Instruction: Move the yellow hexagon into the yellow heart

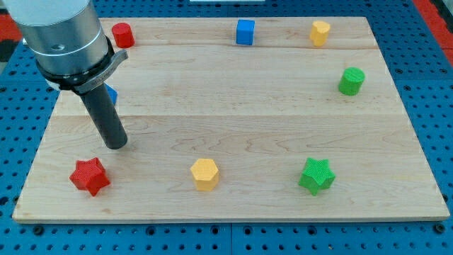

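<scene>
Currently my tip (117, 145) rests on the bench (233, 99), just at 1 o'clock of the red star (89, 176); no gripper fitted, nothing held. Yellow hexagon (204, 173) at 4 o'clock, untouched. Yellow heart (320, 32) far at 1 o'clock, so a long push awaits.

One view only. You look down on the worktop (233, 92) from above and from its near long edge, tilted forward, so the far edge sits at the view's top and looks shorter than the near one. Near enough that the board almost fills the frame, all four edges in sight, with blue pegboard (432, 85) showing round it. The arm (67, 39) enters at the view's top left, large and close to the lens, cut off by the frame.
</scene>
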`<action>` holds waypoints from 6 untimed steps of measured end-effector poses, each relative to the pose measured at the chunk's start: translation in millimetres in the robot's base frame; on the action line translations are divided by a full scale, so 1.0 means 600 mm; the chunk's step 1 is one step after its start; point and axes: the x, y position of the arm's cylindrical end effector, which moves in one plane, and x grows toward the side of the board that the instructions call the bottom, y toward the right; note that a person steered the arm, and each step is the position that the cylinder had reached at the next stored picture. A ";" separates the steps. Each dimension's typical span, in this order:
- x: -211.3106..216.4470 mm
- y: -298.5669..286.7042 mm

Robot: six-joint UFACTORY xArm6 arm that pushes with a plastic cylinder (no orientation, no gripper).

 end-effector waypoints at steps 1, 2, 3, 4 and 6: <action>-0.098 0.075; -0.187 0.218; -0.139 0.305; -0.009 0.360; 0.126 0.255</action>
